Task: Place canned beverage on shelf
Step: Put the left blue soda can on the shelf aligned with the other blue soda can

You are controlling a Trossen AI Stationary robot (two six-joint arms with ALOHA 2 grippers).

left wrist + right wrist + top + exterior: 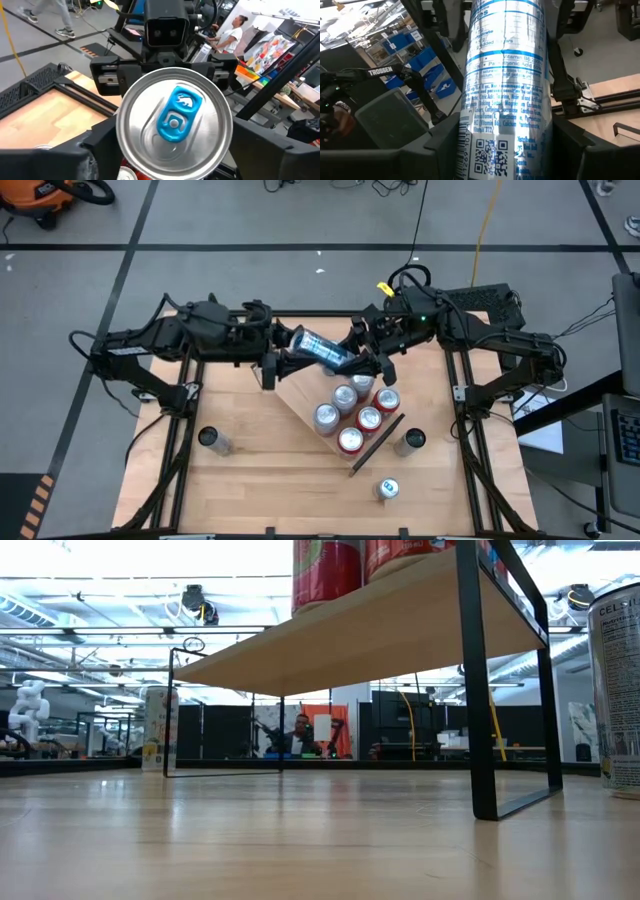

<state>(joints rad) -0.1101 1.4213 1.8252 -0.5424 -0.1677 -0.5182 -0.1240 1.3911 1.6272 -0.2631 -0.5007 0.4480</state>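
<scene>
A silver-and-blue can [325, 350] lies on its side in the air over the far corner of the shelf [305, 392], between my two grippers. My right gripper [360, 362] is shut on it. My left gripper [288, 358] faces the can's top [175, 117], which has a blue tab. Its open fingers [87, 155] stand on either side of that end. The shelf is a light-wood board with a black rail [378, 445]. It stands on the table and carries several red and silver cans [350, 418]. My right gripper holds the can's body near its bottom end [470, 145], pinched between the two fingers [432, 150]. The fingers come about level from the table's right and lie along the can. The can sticks out ahead of them toward my left gripper, lifted clear of the shelf.
Loose cans stand on the tabletop at the near left [212, 440], right of the shelf [410, 440] and near the front edge [387, 488]. In the low view the shelf's board [380, 630] is raised on black legs [478, 690]. People show in the room behind.
</scene>
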